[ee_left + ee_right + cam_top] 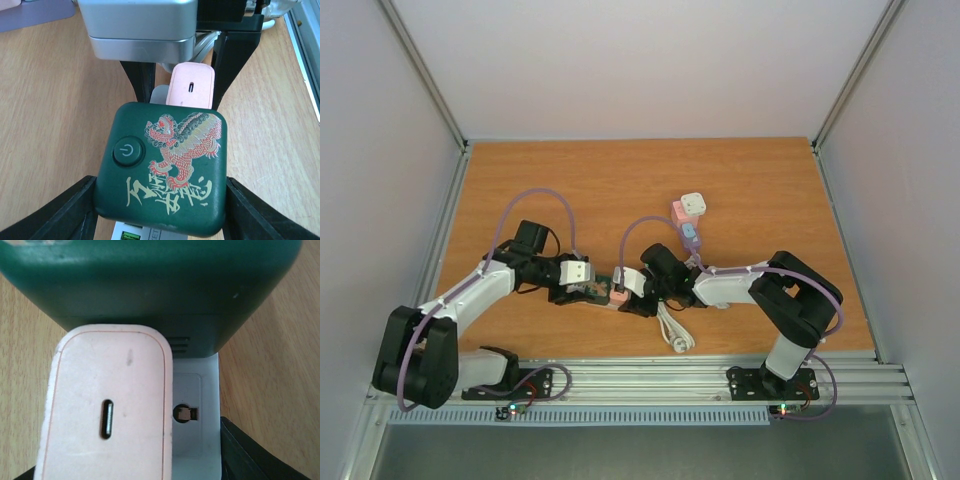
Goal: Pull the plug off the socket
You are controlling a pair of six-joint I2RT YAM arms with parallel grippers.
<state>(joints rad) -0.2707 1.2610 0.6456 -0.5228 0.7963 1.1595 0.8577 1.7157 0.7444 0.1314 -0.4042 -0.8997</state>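
Smooth wood-grain surface (620,180) boxed by plain pale walls (620,60). Near its front, the left pincer (162,200) clasps a rounded, dragon-printed green plug (165,165). The right pincer (630,286) grips the pale socket strip, around the matte pink plug (192,85) seated in it.

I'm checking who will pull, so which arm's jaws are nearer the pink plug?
Right. The right jaws straddle the pink plug; the left jaws clamp the green plug beside it.
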